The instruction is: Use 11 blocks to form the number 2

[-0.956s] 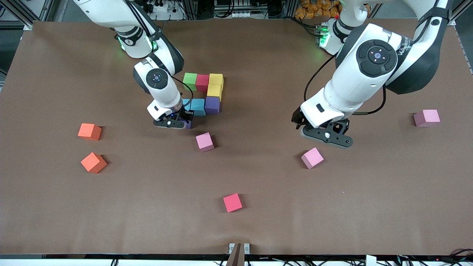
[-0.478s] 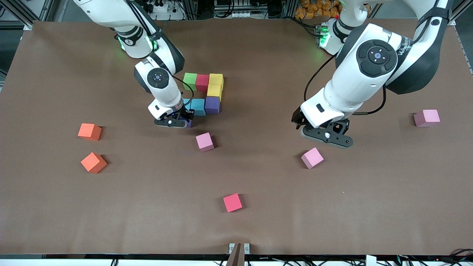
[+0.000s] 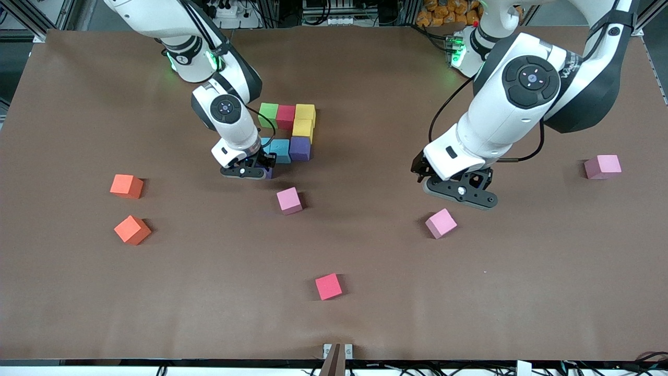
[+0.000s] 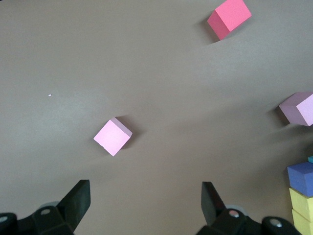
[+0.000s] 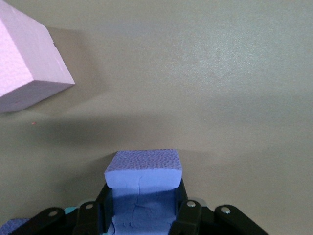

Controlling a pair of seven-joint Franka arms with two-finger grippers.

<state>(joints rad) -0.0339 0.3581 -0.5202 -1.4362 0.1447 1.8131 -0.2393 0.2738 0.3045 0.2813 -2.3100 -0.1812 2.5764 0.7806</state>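
Front view: no legible writing.

— What lies under the left gripper (image 4: 146, 208)?
— Bare brown counter (image 4: 146, 63); its jaws stand wide apart, holding nothing. A pink cube (image 4: 113, 136) sits near them.
— Anything else?
— A red cube (image 4: 229, 17), another pink cube (image 4: 299, 108), and a purple cube (image 4: 301, 177) touching a yellow one (image 4: 301, 202).

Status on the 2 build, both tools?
Right tool shut on purple block, beside the blue ones. Left tool open over pink block, waiting. Nothing in the way.
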